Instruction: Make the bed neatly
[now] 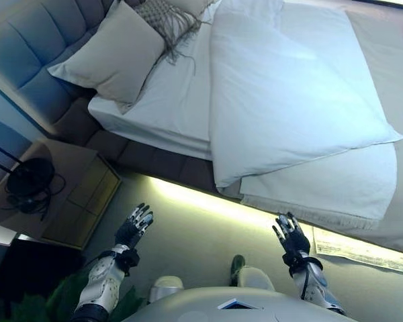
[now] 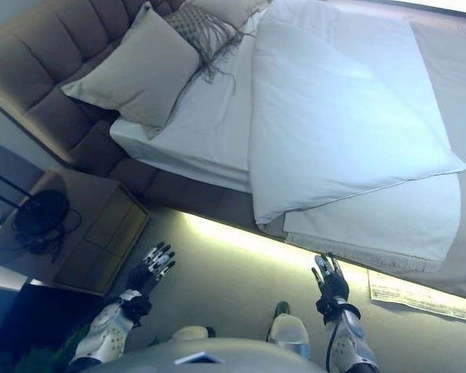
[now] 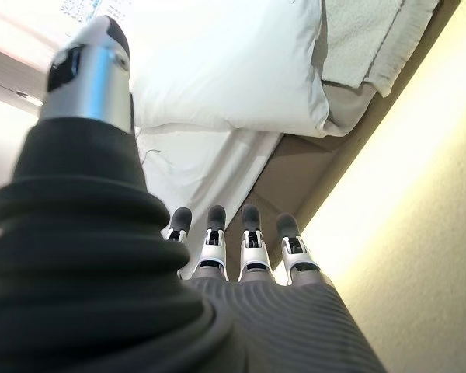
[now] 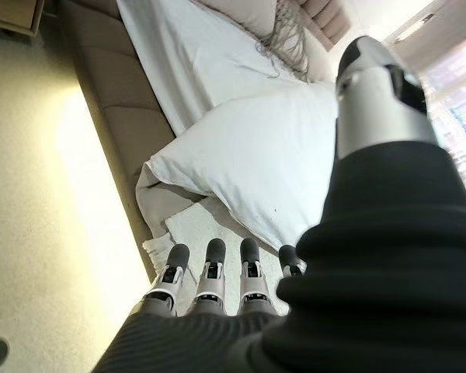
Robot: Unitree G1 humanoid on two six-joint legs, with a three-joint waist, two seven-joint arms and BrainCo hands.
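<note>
White duvet point(image 1: 289, 100) lies ahead of both hands, beyond the lit bed edge, folded back on itself so the sheet point(image 1: 178, 100) toward the pillows point(image 1: 114, 57) sits bare. Nearest me, left hand point(image 1: 133, 227) and right hand point(image 1: 292, 238) hang over the floor, fingers straight and spread, holding nothing, well short of the bed. I judge the job barely begun: duvet to spread, fringed blanket point(image 1: 336, 191) to square, pillows to set. No readable writing anywhere.

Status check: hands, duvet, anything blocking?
Left hand and right hand open, empty, short of the bed. Duvet folded back, untouched. Nothing blocking.
</note>
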